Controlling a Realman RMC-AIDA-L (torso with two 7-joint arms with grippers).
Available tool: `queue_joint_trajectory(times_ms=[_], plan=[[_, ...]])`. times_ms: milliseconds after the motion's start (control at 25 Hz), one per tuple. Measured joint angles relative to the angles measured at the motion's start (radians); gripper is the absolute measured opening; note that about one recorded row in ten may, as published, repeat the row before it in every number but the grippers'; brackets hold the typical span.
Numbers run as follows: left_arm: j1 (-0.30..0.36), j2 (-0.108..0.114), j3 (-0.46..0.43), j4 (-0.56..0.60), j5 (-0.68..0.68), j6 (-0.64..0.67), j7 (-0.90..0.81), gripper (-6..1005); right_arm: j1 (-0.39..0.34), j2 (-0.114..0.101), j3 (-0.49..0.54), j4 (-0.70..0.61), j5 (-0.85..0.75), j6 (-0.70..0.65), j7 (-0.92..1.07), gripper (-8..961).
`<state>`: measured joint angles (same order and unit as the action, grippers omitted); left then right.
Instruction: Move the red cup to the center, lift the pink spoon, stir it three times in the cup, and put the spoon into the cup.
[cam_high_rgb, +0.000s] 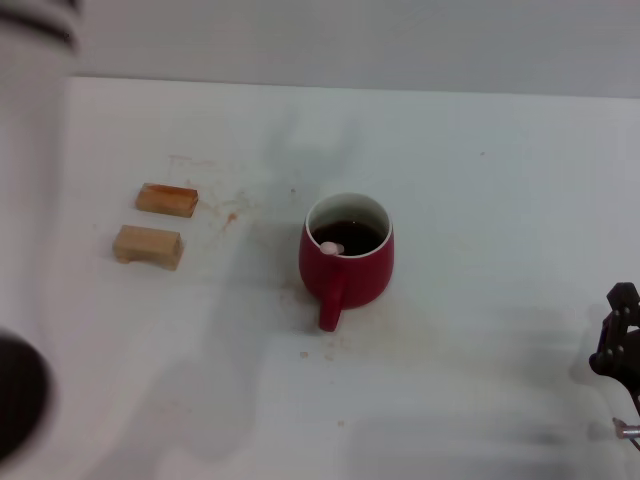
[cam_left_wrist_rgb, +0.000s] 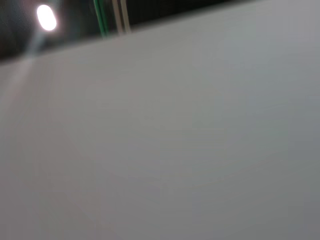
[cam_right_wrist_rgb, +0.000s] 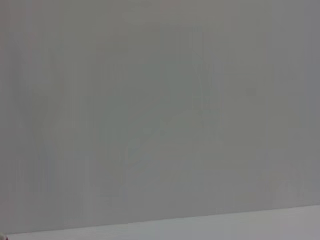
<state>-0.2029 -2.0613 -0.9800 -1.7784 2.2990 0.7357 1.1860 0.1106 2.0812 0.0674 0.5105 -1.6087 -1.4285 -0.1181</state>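
In red cup (cam_high_rgb: 346, 262): pink spoon (cam_high_rgb: 329, 247).

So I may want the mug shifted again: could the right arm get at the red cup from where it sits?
Probably yes: the right hand is parked at the table's near right edge, and bare tabletop lies between it and the red cup.

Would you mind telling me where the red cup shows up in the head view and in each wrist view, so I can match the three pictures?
Head view: the red cup stands near the middle of the white table, handle toward the robot, the pink spoon inside it.
Left wrist view: not in it.
Right wrist view: not in it.
Shared landmark: the pale surface filling both wrist views is probably a wall or backdrop, but I cannot confirm it.
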Motion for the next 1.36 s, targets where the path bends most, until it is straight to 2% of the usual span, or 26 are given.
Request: queue_joint_trajectory(times_ms=[80, 240, 360, 560, 600, 640, 800, 880, 920, 1080, 1360], plan=[[0.019, 0.002, 0.062, 0.131, 0.138, 0.203, -0.153, 844, 0.000, 0.000, 0.000, -0.002, 0.000, 0.000, 0.000, 0], [0.039, -0.004, 0.095, 0.422, 0.272, 0.562, -0.563, 846, 0.000, 0.000, 0.000, -0.003, 0.000, 0.000, 0.000, 0], [0.040, -0.003, 0.099, 0.582, 0.281, 0.695, -0.753, 846, -0.002, 0.001, 0.000, -0.002, 0.000, 0.000, 0.000, 0], [0.050, 0.003, 0.030, 0.782, 0.271, 0.656, -0.951, 845, -0.003, 0.002, 0.002, -0.001, 0.000, 0.007, 0.000, 0], [0.032, 0.006, -0.015, 0.889, 0.300, 0.640, -1.057, 845, -0.001, 0.003, 0.003, -0.001, 0.001, 0.008, 0.000, 0], [0.032, 0.006, -0.015, 0.889, 0.300, 0.640, -1.057, 845, -0.001, 0.003, 0.003, -0.001, 0.001, 0.008, 0.000, 0], [-0.045, 0.009, -0.101, 1.131, 0.349, 0.626, -1.207, 844, 0.005, 0.003, 0.001, 0.002, -0.002, 0.004, 0.000, 0], [-0.062, 0.009, -0.116, 1.176, 0.353, 0.625, -1.238, 844, 0.004, 0.003, 0.001, 0.002, -0.004, -0.007, 0.000, 0], [-0.096, 0.007, -0.167, 1.289, 0.354, 0.621, -1.296, 844, 0.003, 0.003, 0.001, 0.002, -0.005, -0.014, 0.000, 0], [-0.131, 0.000, -0.220, 1.415, 0.355, 0.613, -1.242, 846, -0.008, 0.005, -0.001, -0.002, -0.006, -0.052, 0.000, 0], [-0.144, -0.001, -0.214, 1.452, 0.359, 0.581, -1.192, 846, -0.018, 0.005, -0.002, -0.008, -0.006, -0.092, -0.007, 0]])
